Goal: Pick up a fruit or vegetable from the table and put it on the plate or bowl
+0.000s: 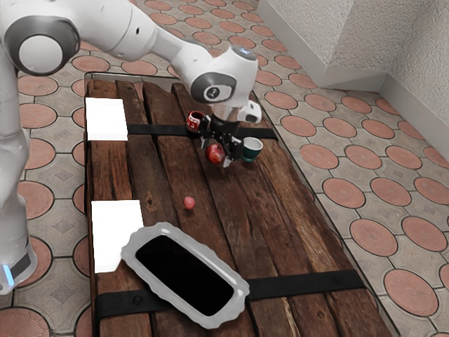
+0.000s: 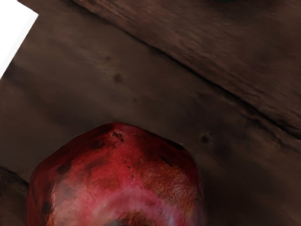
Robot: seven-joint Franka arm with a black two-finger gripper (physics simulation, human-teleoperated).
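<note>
My black gripper [image 1: 217, 150] is shut on a red pomegranate [image 1: 215, 152], which hangs above the dark wooden table [image 1: 280, 232] near its far end. In the wrist view the pomegranate [image 2: 117, 179] looms large and blurred just under my hand, with planks below it. A silver-rimmed tray with a black inside [image 1: 144, 242] lies at the near part of the table, well toward the camera from the gripper. A small red fruit [image 1: 189, 203] rests on the planks between the gripper and the tray.
A red cup [image 1: 194, 121] and a green cup [image 1: 252, 148] stand on either side of the gripper. Two white sheets [image 1: 106, 118] [image 1: 114, 233] lie along the exterior view's left edge of the table. Black straps cross the planks.
</note>
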